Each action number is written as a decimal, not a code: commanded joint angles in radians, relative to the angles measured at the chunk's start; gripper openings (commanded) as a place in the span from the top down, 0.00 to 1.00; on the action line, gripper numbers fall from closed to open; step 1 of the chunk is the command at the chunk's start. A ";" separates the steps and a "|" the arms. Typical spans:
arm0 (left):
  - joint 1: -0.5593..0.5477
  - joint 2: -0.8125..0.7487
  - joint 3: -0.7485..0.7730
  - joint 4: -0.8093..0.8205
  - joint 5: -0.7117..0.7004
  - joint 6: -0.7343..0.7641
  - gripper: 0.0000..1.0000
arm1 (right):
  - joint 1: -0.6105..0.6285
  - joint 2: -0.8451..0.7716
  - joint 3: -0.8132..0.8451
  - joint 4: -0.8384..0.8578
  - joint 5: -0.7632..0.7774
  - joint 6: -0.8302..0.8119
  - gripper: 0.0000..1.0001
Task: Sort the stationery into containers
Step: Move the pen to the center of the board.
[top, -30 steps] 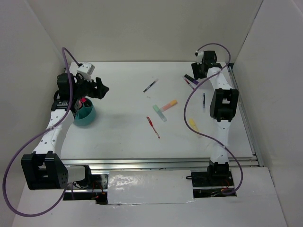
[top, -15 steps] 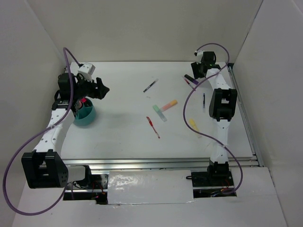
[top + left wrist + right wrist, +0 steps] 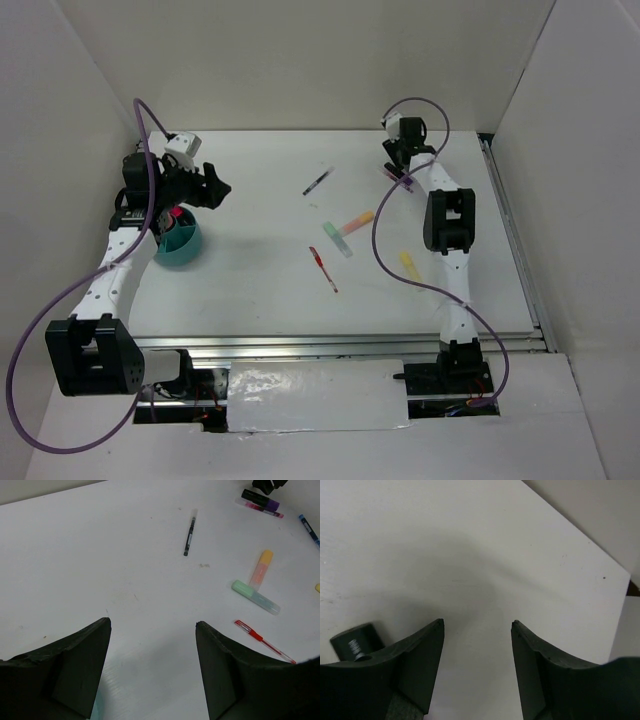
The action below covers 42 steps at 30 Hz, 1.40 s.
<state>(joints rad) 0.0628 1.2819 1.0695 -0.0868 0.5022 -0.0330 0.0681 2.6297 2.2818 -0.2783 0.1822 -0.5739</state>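
The teal cup [image 3: 180, 245] stands at the left with a pink highlighter [image 3: 175, 214] upright in it. My left gripper [image 3: 212, 188] hovers open and empty just behind the cup; in the left wrist view its gripper [image 3: 152, 622] frames bare table. Loose stationery lies mid-table: a dark pen [image 3: 318, 181], an orange highlighter [image 3: 357, 221], a green highlighter [image 3: 337, 239], a red pen [image 3: 323, 268] and a yellow highlighter [image 3: 409, 263]. The purple-black marker [image 3: 260, 499] and a thin pink pen [image 3: 265, 510] lie at the back. My right gripper [image 3: 392, 160] stands open right over them, holding nothing.
White walls close in the table on the left, back and right. A blue pen [image 3: 309, 528] lies near the right arm. In the right wrist view the gripper [image 3: 477, 622] is over bare table, with a black round end [image 3: 357, 640] beside its left finger.
The right arm has swung left from the back right corner to above the purple-black marker, and its forearm now covers the blue pen. The left arm has stayed still.
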 commanded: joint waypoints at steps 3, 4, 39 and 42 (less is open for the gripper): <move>-0.003 -0.001 0.041 0.009 0.012 -0.007 0.20 | 0.012 0.035 0.031 0.013 0.054 -0.167 0.36; -0.003 0.000 0.040 0.009 0.012 -0.005 0.20 | 0.004 0.029 0.028 0.010 0.039 -0.169 0.36; 0.002 -0.088 -0.019 -0.024 0.013 -0.010 0.20 | 0.085 -0.313 -0.197 -0.311 -0.339 0.034 0.44; 0.002 -0.089 -0.016 -0.031 0.013 -0.002 0.20 | 0.079 -0.315 -0.219 -0.309 -0.326 0.022 0.44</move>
<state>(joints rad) 0.0628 1.2213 1.0565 -0.1341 0.5026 -0.0330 0.1440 2.3631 2.0499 -0.5396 -0.1242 -0.5621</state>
